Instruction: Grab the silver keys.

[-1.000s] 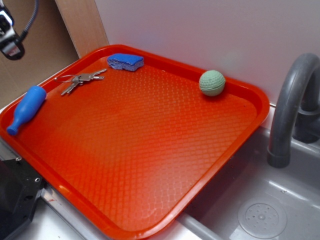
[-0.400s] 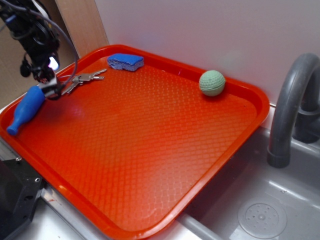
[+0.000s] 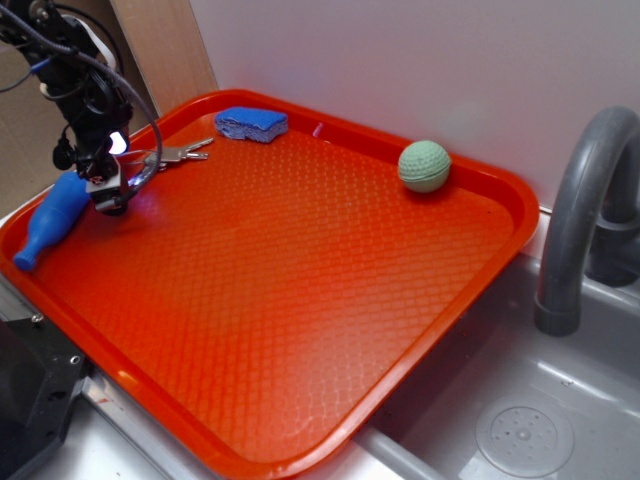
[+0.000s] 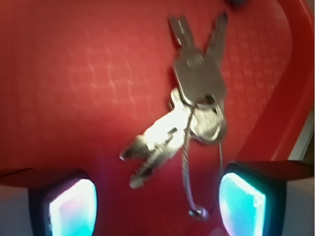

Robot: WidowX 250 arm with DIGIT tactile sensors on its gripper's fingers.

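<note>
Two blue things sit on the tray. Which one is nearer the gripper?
The blue bottle, lying on its side at the tray's left edge beside the gripper. The blue sponge lies farther off, past the silver keys.

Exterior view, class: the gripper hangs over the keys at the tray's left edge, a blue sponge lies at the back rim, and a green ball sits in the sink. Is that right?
One error: the green ball sits on the tray near its back right rim, not in the sink, as the exterior view shows. The gripper, keys and blue sponge are as stated.
</note>
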